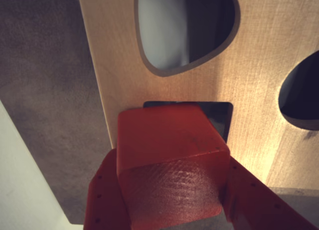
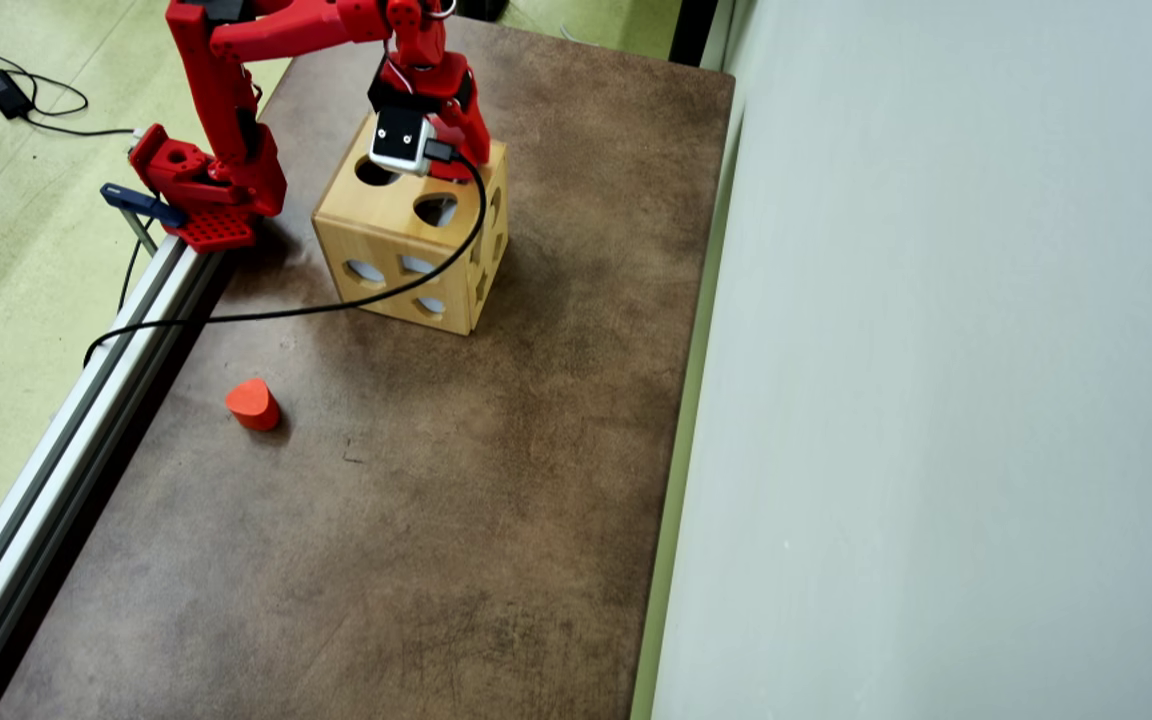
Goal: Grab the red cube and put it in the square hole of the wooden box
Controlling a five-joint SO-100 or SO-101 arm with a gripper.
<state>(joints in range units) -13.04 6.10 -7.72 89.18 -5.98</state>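
Your red two-finger gripper (image 1: 172, 190) is clamped on the small bright red cube (image 1: 169, 155), one jaw on each side. Just beyond the jaws, the cube partly covers the dark square hole (image 1: 222, 115) in the pale wooden box (image 1: 259, 90), its forward edge over the opening.

In the wrist view the red cube (image 1: 169, 160) covers most of the square hole (image 1: 222, 115) — only a dark strip shows at its top and right. The gripper (image 1: 172, 190) is cut off by the bottom edge. In the overhead view the wrist camera (image 2: 401, 140) hides the cube — the arm's (image 2: 236, 60) top is cropped
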